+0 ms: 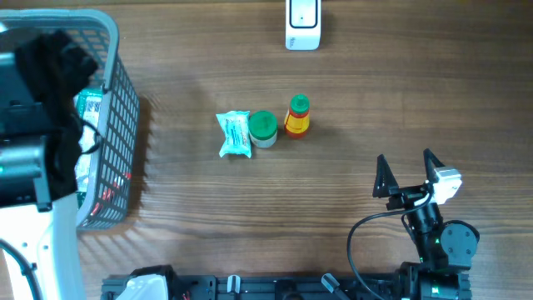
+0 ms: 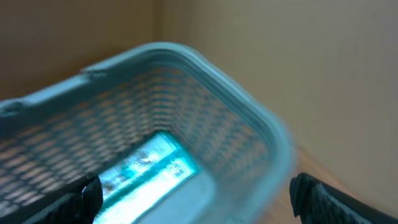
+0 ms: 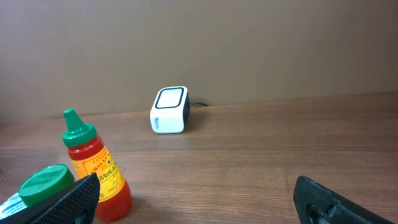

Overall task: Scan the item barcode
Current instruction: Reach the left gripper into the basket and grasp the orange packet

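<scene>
A white barcode scanner [image 1: 302,21] stands at the far edge of the table, and it shows in the right wrist view as the scanner [image 3: 169,109]. Mid-table lie a teal packet [image 1: 234,133], a green-lidded jar [image 1: 263,127] and a red sriracha bottle [image 1: 297,117], side by side. My right gripper [image 1: 405,162] is open and empty at the near right, with the bottle [image 3: 96,168] well away to its left. My left gripper [image 2: 196,199] is open above the basket [image 2: 249,112]; a teal package [image 2: 149,168] lies inside the basket below it, held by nothing.
The grey mesh basket [image 1: 117,125] fills the left edge of the table, and my left arm covers most of it from above. Bare wood lies between the items and the scanner, and to the right of the bottle.
</scene>
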Motion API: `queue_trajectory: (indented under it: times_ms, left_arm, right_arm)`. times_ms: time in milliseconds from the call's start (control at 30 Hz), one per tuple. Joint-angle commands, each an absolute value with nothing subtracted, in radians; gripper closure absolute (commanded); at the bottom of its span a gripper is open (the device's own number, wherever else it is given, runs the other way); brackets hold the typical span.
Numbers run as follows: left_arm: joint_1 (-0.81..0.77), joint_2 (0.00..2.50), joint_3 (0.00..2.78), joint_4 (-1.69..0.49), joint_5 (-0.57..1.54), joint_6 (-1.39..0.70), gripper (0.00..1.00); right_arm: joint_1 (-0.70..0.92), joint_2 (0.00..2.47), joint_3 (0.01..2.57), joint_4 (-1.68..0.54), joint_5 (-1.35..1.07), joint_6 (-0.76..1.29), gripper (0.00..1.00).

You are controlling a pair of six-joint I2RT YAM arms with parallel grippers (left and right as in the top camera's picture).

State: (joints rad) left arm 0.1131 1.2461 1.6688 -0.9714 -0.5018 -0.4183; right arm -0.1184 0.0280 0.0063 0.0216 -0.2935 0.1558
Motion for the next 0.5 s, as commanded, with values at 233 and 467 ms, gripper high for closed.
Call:
queue_trajectory:
  times_ms: [233,467]
  left_arm:
    - [0.521,1.422,1.661,-1.271,-0.421,-0.637,0.0]
    - [0.668,1.568,1.573,-1.297,-0.358,-0.638,0.0]
  right_arm:
    - [-0.121,0.025,0.005,0.023,-0.284,0.158,0.0]
    - [-0.121,0.025,0.005,0.023,-0.284,0.158,0.0]
